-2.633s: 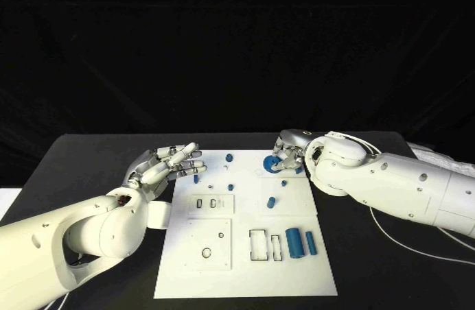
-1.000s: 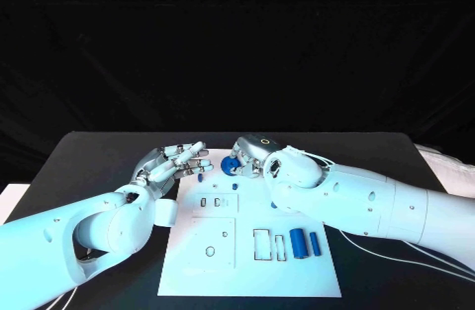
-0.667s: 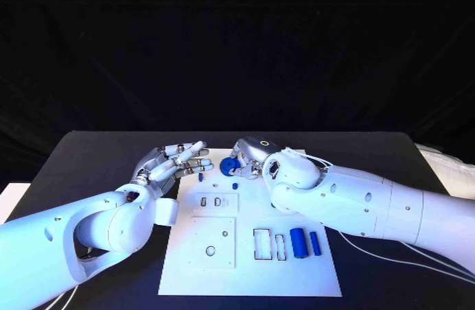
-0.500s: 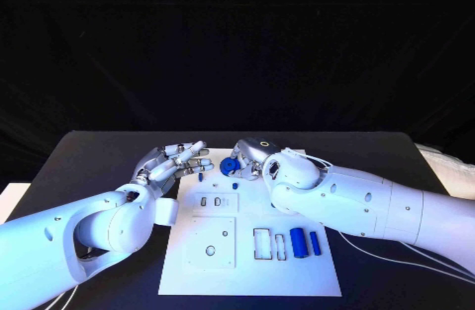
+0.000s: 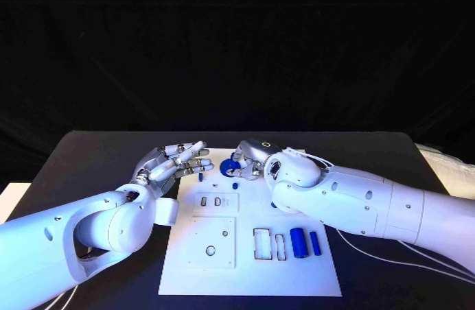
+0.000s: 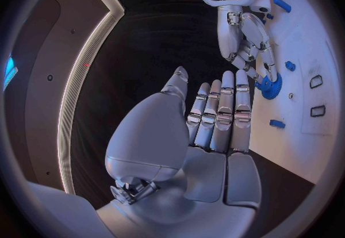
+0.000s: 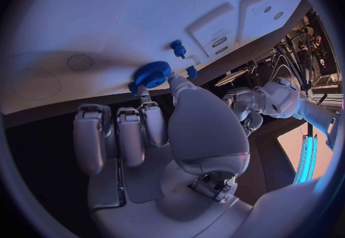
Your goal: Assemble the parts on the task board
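My right hand (image 5: 253, 160) pinches a blue gear (image 5: 232, 166) just above the far left part of the white task board (image 5: 248, 269). The right wrist view shows the gear (image 7: 151, 74) at my fingertips (image 7: 147, 103), close over the board (image 7: 129, 2) beside a small blue peg (image 7: 177, 48). My left hand (image 5: 178, 162) hovers with fingers apart and nothing in it at the board's far left corner, a short gap from the gear. In the left wrist view, the left hand (image 6: 215, 126) faces the right hand (image 6: 248, 48) and the gear (image 6: 269, 85).
Two blue cylinders (image 5: 298, 243) (image 5: 315, 243) lie side by side on the board's near right part, next to rectangular slots (image 5: 261, 243). Small blue pegs (image 5: 235, 184) stand near the far edge. Black table (image 5: 89, 159) surrounds the board.
Since the earliest frame my right hand has carried the gear leftward along the board's far edge toward the left hand. Over the last second both hands have barely moved.
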